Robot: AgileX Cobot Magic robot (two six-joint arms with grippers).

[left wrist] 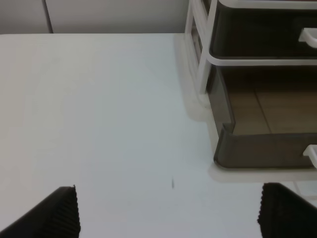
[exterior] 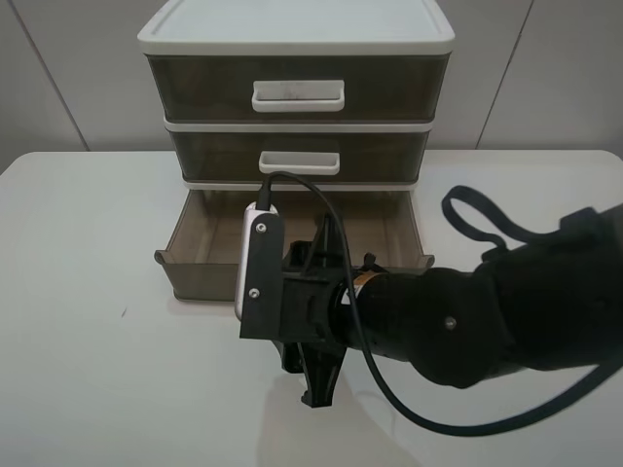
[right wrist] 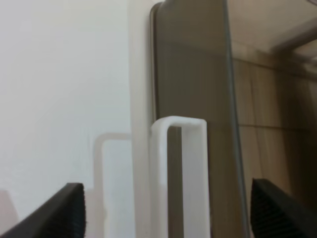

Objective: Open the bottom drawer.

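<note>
The bottom drawer (exterior: 200, 277) is a shallow smoky-brown tray, pulled well out of the cabinet (exterior: 297, 39), with its inside showing. My right gripper (exterior: 316, 311) reaches across in front of it and hides its handle in the high view. In the right wrist view the drawer front (right wrist: 190, 64) and its white loop handle (right wrist: 178, 163) lie between the wide-open fingertips (right wrist: 64, 213) of the right gripper (right wrist: 168, 218), untouched. My left gripper (left wrist: 168, 213) is open and empty over bare table, left of the drawer (left wrist: 262, 148).
The middle drawer (exterior: 300, 156) and the taller top drawer (exterior: 297, 88) are shut. The cabinet stands at the back of the white table (exterior: 88, 321). A black cable (exterior: 331, 209) loops over the right wrist above the open drawer.
</note>
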